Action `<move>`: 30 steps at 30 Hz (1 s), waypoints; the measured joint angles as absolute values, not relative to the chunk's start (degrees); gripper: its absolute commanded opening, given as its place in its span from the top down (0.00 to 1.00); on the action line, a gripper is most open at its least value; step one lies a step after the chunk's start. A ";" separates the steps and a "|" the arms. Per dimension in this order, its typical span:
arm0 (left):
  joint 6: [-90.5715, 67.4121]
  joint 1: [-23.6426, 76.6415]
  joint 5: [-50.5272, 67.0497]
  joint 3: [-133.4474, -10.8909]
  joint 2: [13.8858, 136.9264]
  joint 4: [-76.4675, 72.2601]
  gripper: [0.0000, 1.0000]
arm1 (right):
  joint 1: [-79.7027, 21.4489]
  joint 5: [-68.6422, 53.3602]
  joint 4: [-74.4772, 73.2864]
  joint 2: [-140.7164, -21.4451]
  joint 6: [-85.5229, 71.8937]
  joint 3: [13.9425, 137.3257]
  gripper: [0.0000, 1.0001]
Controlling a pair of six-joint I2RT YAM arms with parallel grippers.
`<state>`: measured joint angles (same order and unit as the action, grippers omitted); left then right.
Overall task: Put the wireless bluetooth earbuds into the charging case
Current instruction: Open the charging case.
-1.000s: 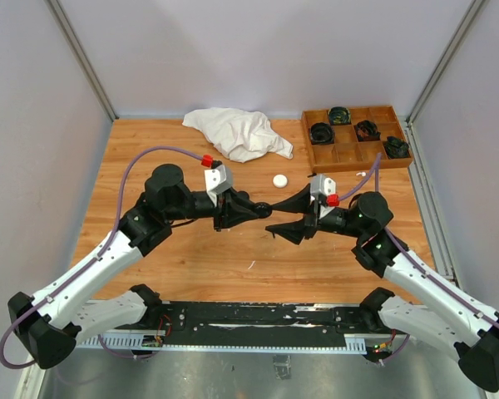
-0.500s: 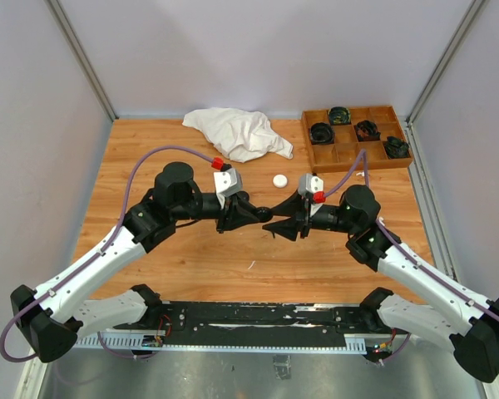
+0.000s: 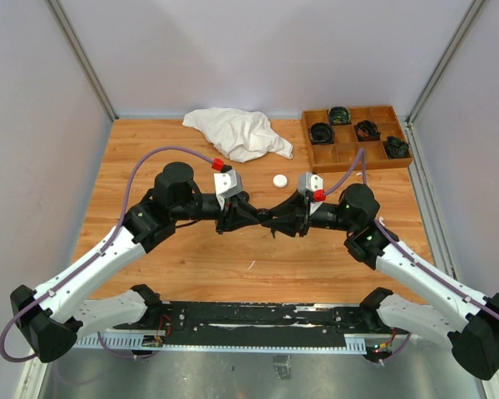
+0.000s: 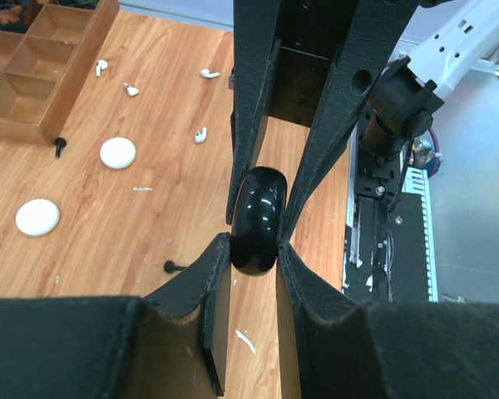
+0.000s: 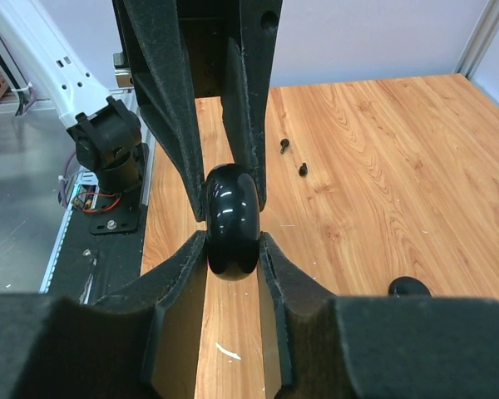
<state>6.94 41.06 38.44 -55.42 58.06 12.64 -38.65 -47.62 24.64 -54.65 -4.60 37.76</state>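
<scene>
A glossy black charging case (image 4: 258, 218) hangs in the air over the middle of the table, closed, gripped from two sides. My left gripper (image 4: 255, 253) is shut on its near end; my right gripper (image 5: 231, 249) is shut on the opposite end of the case (image 5: 231, 218). In the top view both grippers meet tip to tip, left (image 3: 260, 218) and right (image 3: 277, 220). Several white earbuds (image 4: 200, 134) lie loose on the wood near the tray. Small black earbuds (image 4: 175, 267) lie on the table too.
A wooden compartment tray (image 3: 362, 165) with coiled black items stands at the back right. A white cloth (image 3: 237, 133) lies at the back middle. A white round case (image 3: 279, 179) sits just behind the grippers, and another white case (image 4: 37, 216) beside it. A black round case (image 5: 409, 288) rests on the wood.
My right gripper has closed onto the black case. The left arm shifted slightly right, still holding the case.
</scene>
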 measured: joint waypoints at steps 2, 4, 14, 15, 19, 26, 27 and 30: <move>7.07 41.06 38.41 -55.42 58.02 12.69 0.85 | -38.54 -47.97 24.80 -54.78 -4.67 37.74 0.92; 7.07 41.06 38.30 -55.42 57.84 12.71 0.69 | -38.50 -48.12 25.12 -54.96 -4.69 37.74 0.96; 4.49 41.12 34.79 -54.39 53.84 9.63 0.38 | -38.50 -49.30 26.96 -55.13 -4.93 37.41 0.99; 4.21 41.12 34.48 -54.11 53.43 9.15 0.37 | -38.50 -49.43 27.18 -55.13 -4.99 37.23 0.99; 3.55 41.12 33.36 -53.67 53.34 8.25 0.30 | -38.50 -49.54 27.44 -55.16 -5.39 36.91 0.99; 2.96 41.12 32.40 -53.65 55.68 8.16 0.26 | -38.50 -49.93 28.38 -55.27 -5.89 36.88 0.99; 2.90 41.12 32.34 -53.65 55.99 8.19 0.26 | -38.50 -49.95 28.47 -55.29 -5.91 36.88 0.99; 2.61 41.12 31.90 -53.67 56.27 8.21 0.26 | -38.50 -49.95 28.51 -55.42 -5.96 36.86 0.99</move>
<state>2.61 41.12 31.90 -53.67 56.27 8.21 -38.50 -49.95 28.51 -55.42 -5.96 36.86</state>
